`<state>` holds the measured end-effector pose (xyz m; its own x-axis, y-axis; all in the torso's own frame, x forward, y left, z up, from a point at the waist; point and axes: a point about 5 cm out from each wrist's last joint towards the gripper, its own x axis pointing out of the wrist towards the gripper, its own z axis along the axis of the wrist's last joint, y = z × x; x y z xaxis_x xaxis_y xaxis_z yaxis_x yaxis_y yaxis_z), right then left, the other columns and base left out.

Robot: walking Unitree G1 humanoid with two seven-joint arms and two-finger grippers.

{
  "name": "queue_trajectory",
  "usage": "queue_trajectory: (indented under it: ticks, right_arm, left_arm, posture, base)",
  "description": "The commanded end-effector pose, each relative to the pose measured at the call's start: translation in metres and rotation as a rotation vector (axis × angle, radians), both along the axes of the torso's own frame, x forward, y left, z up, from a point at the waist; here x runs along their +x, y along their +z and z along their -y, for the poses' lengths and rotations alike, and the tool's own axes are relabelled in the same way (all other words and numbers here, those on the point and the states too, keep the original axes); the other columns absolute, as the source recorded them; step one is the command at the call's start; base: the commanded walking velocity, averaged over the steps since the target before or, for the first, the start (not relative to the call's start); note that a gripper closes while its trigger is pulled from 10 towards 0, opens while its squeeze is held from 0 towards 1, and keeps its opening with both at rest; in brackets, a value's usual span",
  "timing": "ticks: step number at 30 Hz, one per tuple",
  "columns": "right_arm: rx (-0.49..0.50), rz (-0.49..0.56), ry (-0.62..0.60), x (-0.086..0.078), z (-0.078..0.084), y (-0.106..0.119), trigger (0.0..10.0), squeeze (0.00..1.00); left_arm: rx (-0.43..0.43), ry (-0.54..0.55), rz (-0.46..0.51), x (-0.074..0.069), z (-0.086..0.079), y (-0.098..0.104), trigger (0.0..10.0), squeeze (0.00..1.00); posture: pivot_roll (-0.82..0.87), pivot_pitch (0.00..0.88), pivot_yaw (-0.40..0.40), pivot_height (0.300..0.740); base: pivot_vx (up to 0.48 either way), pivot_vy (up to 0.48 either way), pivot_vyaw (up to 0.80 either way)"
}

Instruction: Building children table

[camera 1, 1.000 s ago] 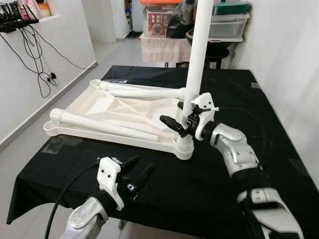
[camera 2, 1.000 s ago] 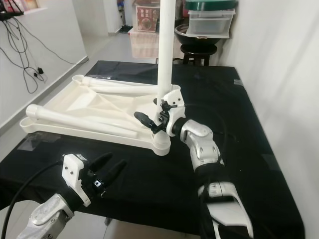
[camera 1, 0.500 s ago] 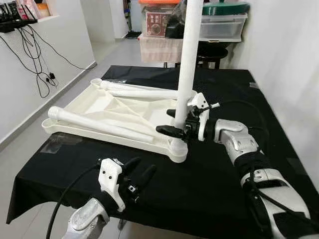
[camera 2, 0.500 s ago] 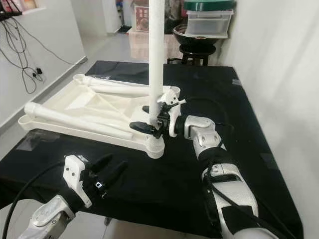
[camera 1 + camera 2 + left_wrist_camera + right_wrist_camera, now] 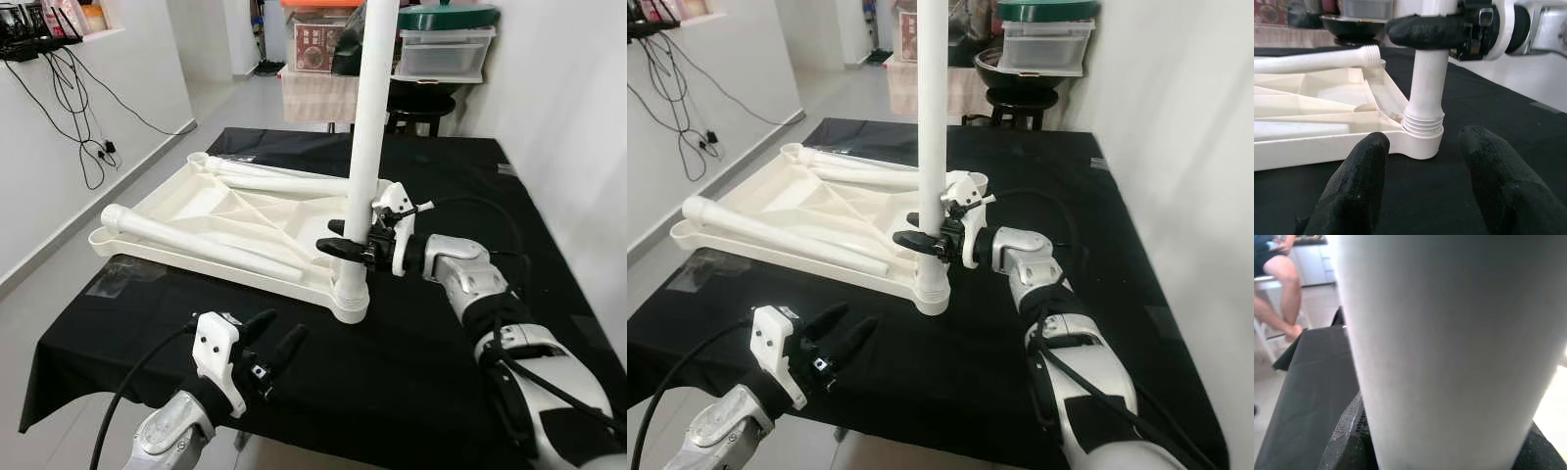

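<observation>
Black cloth (image 5: 421, 343) under white tabletop (image 5: 225, 220), storage bins (image 5: 441, 49) behind

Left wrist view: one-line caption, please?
Open left gripper faces the upright table leg seated in the tabletop's corner socket, right gripper clamping it.

One white tabletop (image 5: 211, 211) lies upside down on one black-covered table (image 5: 421, 333), and four white table legs go with it: one upright leg (image 5: 370, 117) at about 3 o'clock on the tabletop, one loose leg (image 5: 211, 247) lying along its 6 o'clock edge, and two loose legs (image 5: 279, 180) lying along its 12 o'clock edge. Two grippers are in view, the right gripper (image 5: 345, 243) and the left gripper (image 5: 269, 345). At 12 o'clock beyond the table stand one dark stool (image 5: 421, 106) and two lidded storage boxes (image 5: 443, 51), and a person's bare legs (image 5: 1278, 298) number two.
</observation>
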<state>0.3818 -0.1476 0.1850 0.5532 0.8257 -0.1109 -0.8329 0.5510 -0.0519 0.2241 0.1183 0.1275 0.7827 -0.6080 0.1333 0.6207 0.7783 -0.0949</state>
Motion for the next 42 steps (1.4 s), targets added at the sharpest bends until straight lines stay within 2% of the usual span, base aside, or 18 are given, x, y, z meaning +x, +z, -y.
queue_trajectory:
  ticks: [1, 2, 3, 6, 10, 15, 16, 17, 18, 19, 24, 25, 27, 28, 30, 33, 37, 42]
  right_arm:
    - [-0.101, -0.062, -0.325, -0.002, 0.018, -0.033, 0.0, 0.0]
    - [-0.101, -0.062, -0.325, -0.002, 0.018, -0.033, 0.0, 0.0]
    - [-0.127, -0.083, -0.667, -0.003, 0.027, -0.045, 0.0, 0.0]
    - [-0.05, -0.186, -0.864, -0.037, 0.01, -0.067, 0.0, 0.0]
    - [-0.016, -0.173, -0.875, -0.054, 0.001, -0.073, 0.0, 0.0]
    - [-0.052, -0.143, -0.844, -0.044, 0.002, -0.072, 0.0, 0.0]
    - [-0.072, -0.137, -0.835, -0.04, 0.002, -0.07, 10.0, 0.0]
    - [-0.07, -0.134, -0.795, -0.038, -0.001, -0.068, 10.0, 0.0]
    - [-0.053, -0.134, -0.759, -0.037, -0.005, -0.064, 10.0, 0.91]
    - [-0.03, -0.127, -0.697, -0.034, -0.009, -0.058, 10.0, 1.0]
    - [0.003, -0.112, -0.656, -0.032, -0.012, -0.044, 10.0, 1.0]
    - [0.042, -0.088, -0.592, -0.028, -0.012, -0.034, 10.0, 0.93]
    - [0.042, -0.088, -0.592, -0.028, -0.012, -0.034, 10.0, 0.93]
    - [0.075, -0.062, -0.514, -0.025, -0.011, -0.023, 10.0, 0.0]
    - [0.075, -0.062, -0.514, -0.025, -0.011, -0.023, 10.0, 0.0]
    - [0.023, 0.015, -0.24, -0.02, -0.002, -0.009, 10.0, 0.0]
    - [-0.019, 0.034, -0.112, -0.016, 0.001, -0.006, 10.0, 0.0]
    - [0.002, 0.042, -0.076, -0.01, 0.001, 0.001, 10.0, 0.0]
  left_arm:
    - [0.001, -0.002, -0.01, -0.003, -0.001, -0.001, 10.0, 0.0]
    - [0.001, -0.002, -0.01, -0.003, -0.001, -0.001, 10.0, 0.0]
    - [0.001, -0.001, -0.01, -0.004, -0.002, -0.001, 10.0, 0.0]
    - [-0.002, 0.001, -0.012, -0.004, -0.005, 0.0, 10.0, 0.0]
    - [-0.002, 0.0, -0.015, -0.002, -0.006, 0.0, 10.0, 0.0]
    - [0.004, -0.015, -0.018, -0.001, -0.005, -0.001, 10.0, 0.0]
    - [0.005, -0.017, -0.018, 0.0, -0.005, -0.001, 10.0, 0.0]
    - [0.003, -0.01, -0.018, 0.0, -0.005, -0.001, 10.0, 0.0]
    - [0.001, -0.002, -0.017, 0.0, -0.005, -0.001, 10.0, 0.0]
    - [0.0, 0.005, -0.016, 0.0, -0.005, -0.001, 10.0, 0.0]
    - [-0.001, 0.007, -0.016, 0.0, -0.005, -0.002, 10.0, 0.0]
    - [-0.002, 0.004, -0.017, 0.0, -0.004, -0.002, 10.0, 0.0]
    - [-0.002, 0.004, -0.017, 0.0, -0.004, -0.002, 10.0, 0.0]
    - [-0.002, 0.0, -0.018, 0.0, -0.004, -0.002, 10.0, 0.0]
    - [-0.002, 0.0, -0.018, 0.0, -0.004, -0.002, 10.0, 0.0]
    - [-0.005, -0.007, -0.02, 0.0, -0.002, -0.003, 10.0, 0.0]
    - [-0.007, -0.008, -0.019, -0.001, 0.0, -0.002, 10.0, 0.0]
    - [-0.01, -0.008, -0.02, -0.004, 0.0, -0.001, 10.0, 0.0]
  posture:
    - [0.03, 0.027, -0.014, 0.74]
    - [0.03, 0.027, -0.014, 0.74]
    - [0.03, 0.027, -0.014, 0.74]
    - [0.0, 0.038, 0.012, 0.74]
    - [-0.01, 0.027, 0.024, 0.74]
    - [0.0, 0.016, 0.007, 0.74]
    - [0.0, 0.016, 0.007, 0.74]
    - [0.01, 0.015, 0.007, 0.74]
    - [0.01, 0.011, 0.001, 0.74]
    - [0.02, 0.008, -0.001, 0.74]
    - [0.02, 0.003, -0.005, 0.74]
    - [0.02, 0.002, -0.006, 0.74]
    - [0.02, 0.002, -0.006, 0.74]
    - [0.02, 0.0, -0.003, 0.74]
    - [0.02, 0.0, -0.003, 0.74]
    - [0.03, 0.0, -0.012, 0.74]
    - [0.04, 0.003, -0.012, 0.74]
    - [0.05, 0.015, -0.008, 0.74]
  base:
    - [0.0, 0.0, 0.0]
    - [0.0, 0.0, 0.0]
    - [0.0, 0.0, 0.0]
    - [0.0, 0.0, 0.0]
    - [0.0, 0.0, 0.0]
    - [0.0, 0.0, 0.0]
    - [0.0, 0.0, 0.0]
    - [0.0, 0.0, 0.0]
    - [0.0, 0.0, 0.0]
    - [0.0, 0.0, 0.0]
    - [0.0, 0.0, 0.0]
    - [0.0, 0.0, 0.0]
    - [0.0, 0.0, 0.0]
    - [0.0, 0.0, 0.0]
    - [0.0, 0.0, 0.0]
    - [0.0, 0.0, 0.0]
    - [0.0, 0.0, 0.0]
    - [0.0, 0.0, 0.0]
